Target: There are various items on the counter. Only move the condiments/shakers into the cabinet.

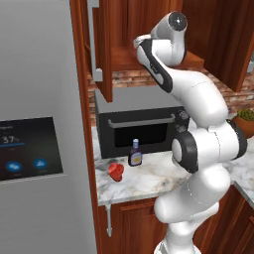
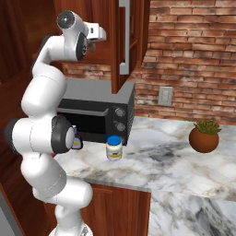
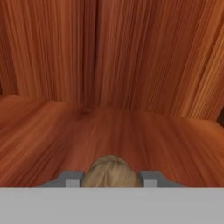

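End effector grips the mill over the cabinet shelf; its axis is hidden, only its rounded tan top showing.

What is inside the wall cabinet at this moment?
The gripper is inside the cabinet, jaws shut on the pepper mill. The shelf ahead looks bare; its near part is covered by the arm.

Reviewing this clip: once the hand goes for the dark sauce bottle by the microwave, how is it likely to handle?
The dark sauce bottle stands upright, taller than wide, with a narrow neck, so a high push would probably tip it. Its body looks rigid and smooth, possibly slippery. Lying down, it would likely roll on the counter.
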